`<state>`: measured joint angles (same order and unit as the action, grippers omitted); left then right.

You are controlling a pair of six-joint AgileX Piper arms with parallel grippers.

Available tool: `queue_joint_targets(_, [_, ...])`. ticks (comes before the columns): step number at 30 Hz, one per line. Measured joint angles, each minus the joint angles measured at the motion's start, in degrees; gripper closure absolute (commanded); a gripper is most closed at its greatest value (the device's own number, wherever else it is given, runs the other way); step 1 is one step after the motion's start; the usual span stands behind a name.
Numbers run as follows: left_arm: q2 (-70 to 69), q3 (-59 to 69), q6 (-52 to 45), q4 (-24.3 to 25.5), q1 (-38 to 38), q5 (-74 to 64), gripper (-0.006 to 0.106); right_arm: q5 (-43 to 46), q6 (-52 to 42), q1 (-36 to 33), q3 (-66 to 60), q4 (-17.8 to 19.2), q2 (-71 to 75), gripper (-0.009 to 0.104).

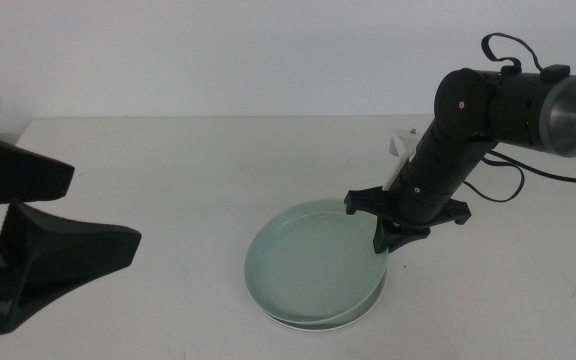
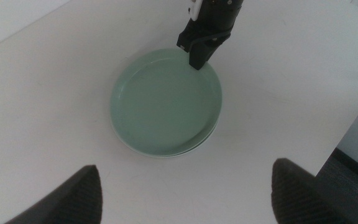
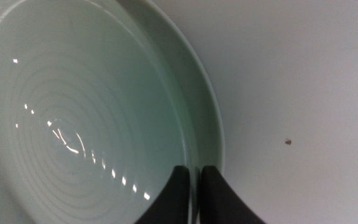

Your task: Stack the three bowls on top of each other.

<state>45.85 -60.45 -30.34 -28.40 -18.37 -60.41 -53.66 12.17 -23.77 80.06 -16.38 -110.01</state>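
The pale mint green bowl (image 1: pixel 313 262) sits on top of a little pile in the middle of the white table (image 1: pixel 168 180), a bit toward the front. Under it another green bowl (image 1: pixel 333 322) peeks out as a thin pale edge along the front of the pile. In the left wrist view the green bowl (image 2: pixel 165 101) is round and flat like a plate, and the pale edge of the bowl below (image 2: pixel 166 154) shows on one side only. I cannot tell if a third bowl is hidden in the pile, because only the green top and one pale edge can be seen. The right gripper (image 1: pixel 388 240) comes in from the right side on its black arm and reaches down to the right edge of the green bowl. In the right wrist view its two dark jaws are pressed close together with the rim of the green bowl (image 3: pixel 92 112) pinched in the small gap between them, one jaw inside the bowl and one outside. So the right gripper (image 3: pixel 197 171) is holding the green bowl by its rim. The bowl is shiny inside, with faint rings in its floor. The left gripper (image 1: pixel 43 240) waits at the left side of the table, well apart from the pile. Its jaws are spread wide with nothing between them, and the left wrist view looks down on the pile from high up
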Motion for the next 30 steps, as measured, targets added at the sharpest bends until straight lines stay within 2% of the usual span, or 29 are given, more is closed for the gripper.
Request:
queue_joint_targets(8, [0.0,0.0,0.0,0.0,0.0,0.0,-0.005,-1.7,0.2,0.0,0.3,-0.2,0.0,0.058])
queue_joint_targets(12, [0.0,0.0,0.0,0.0,0.0,0.0,-0.005,-6.0,0.1,0.0,2.3,-0.1,0.0,0.044])
queue_joint_targets(15, [0.0,0.0,0.0,0.0,0.0,0.0,-0.005,-9.5,-1.6,0.0,5.7,-0.1,0.1,0.037])
queue_joint_targets(22, [0.0,0.0,0.0,0.0,0.0,0.0,-0.005,-15.9,-5.9,0.0,14.9,0.9,2.6,0.036])
queue_joint_targets(30, [0.1,0.0,-0.7,0.0,0.0,2.1,-0.005,-16.9,-6.5,1.5,23.4,2.9,4.9,0.036])
